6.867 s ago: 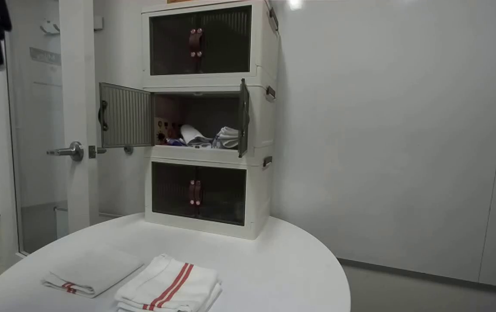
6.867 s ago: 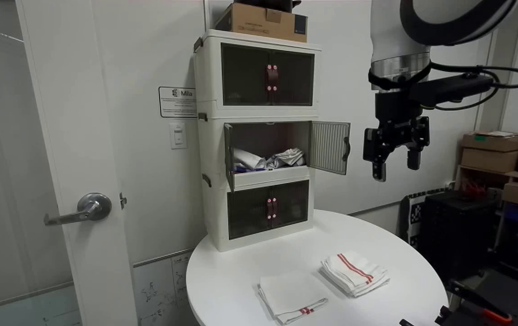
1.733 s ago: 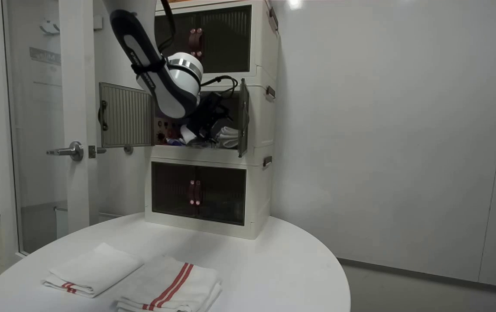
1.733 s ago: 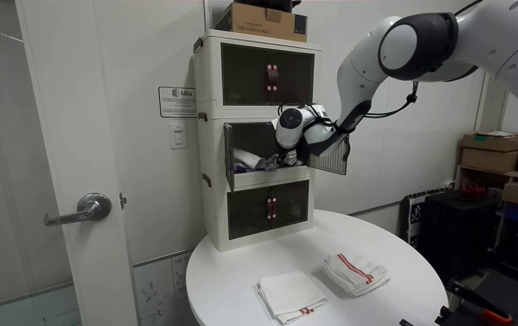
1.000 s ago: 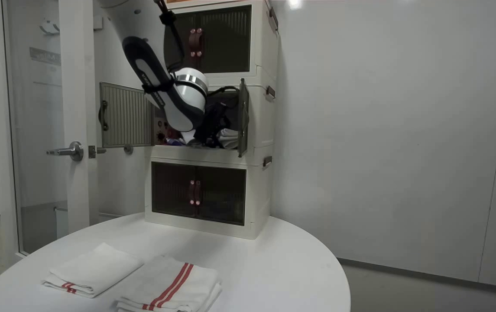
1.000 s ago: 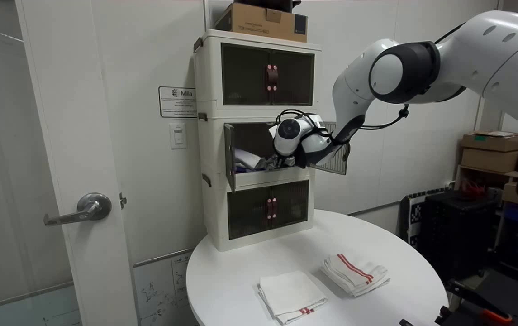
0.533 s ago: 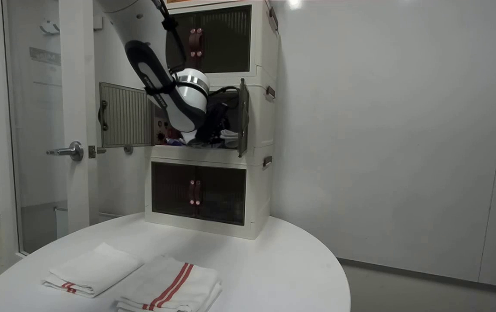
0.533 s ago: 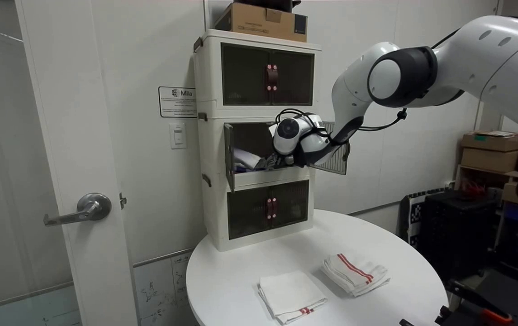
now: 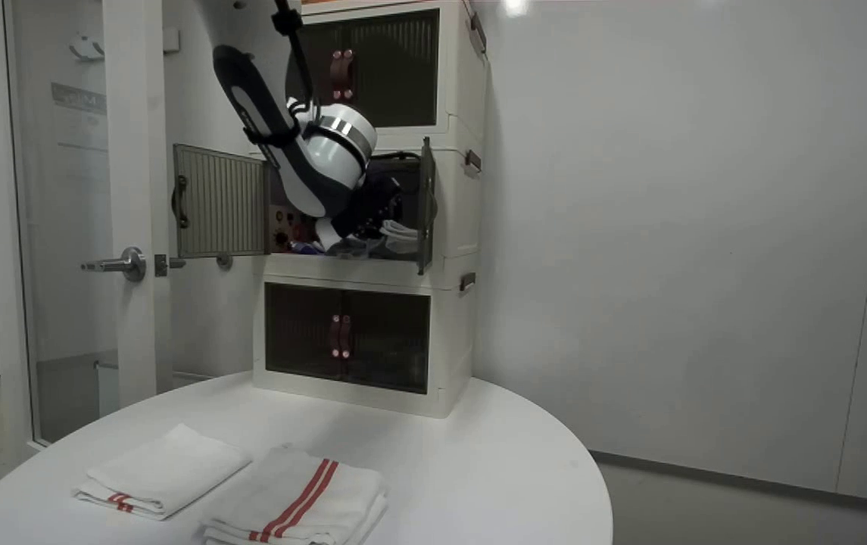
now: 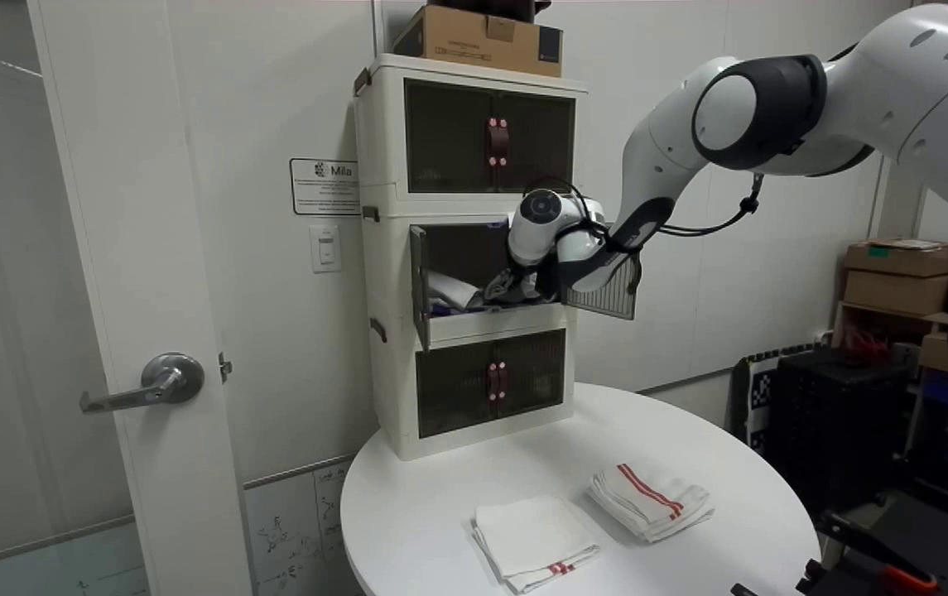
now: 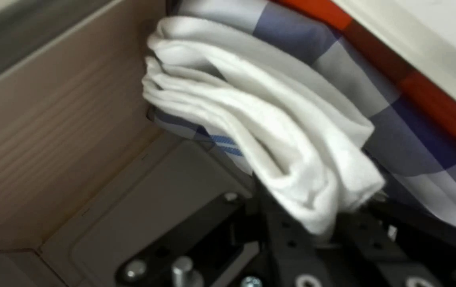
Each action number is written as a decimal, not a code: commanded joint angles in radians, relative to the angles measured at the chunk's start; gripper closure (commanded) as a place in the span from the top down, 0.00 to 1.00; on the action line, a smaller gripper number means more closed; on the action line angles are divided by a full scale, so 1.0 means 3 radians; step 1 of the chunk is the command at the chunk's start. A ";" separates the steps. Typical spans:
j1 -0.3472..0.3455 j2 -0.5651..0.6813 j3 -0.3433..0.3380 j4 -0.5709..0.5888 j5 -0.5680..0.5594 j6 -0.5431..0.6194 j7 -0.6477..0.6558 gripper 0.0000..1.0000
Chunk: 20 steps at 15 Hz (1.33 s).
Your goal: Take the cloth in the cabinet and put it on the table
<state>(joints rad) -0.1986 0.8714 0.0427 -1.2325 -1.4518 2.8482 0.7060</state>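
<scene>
Plain pale wall behind a round, smooth white table, in an exterior view; we see folded, red-striped towels on top. In an exterior view, we read "Mila" on the sign beside the boxy cabinet, middle compartment open. Wrist view: soft, layered white cloth inside that compartment, gripper clamped on its end, blue-white checked fabric behind.

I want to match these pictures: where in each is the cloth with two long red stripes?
In an exterior view, the striped cloth lies low, left of centre.
In an exterior view, the striped cloth lies low, right of centre.
Wrist view: not in it.
Shared landmark: the cabinet; the wrist view shows its inside.
</scene>
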 commanded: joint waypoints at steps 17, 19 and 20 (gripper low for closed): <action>-0.0272 -0.1029 0.0313 -0.1762 0.0649 0.0099 0.0668 0.09; -0.0324 -0.1081 0.0346 -0.1914 0.0696 0.0195 0.0664 0.09; -0.0358 -0.1108 0.0367 -0.1993 0.0738 0.0260 0.0656 0.09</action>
<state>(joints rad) -0.2658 0.5961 0.1273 -1.7255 -1.2705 2.8685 0.9033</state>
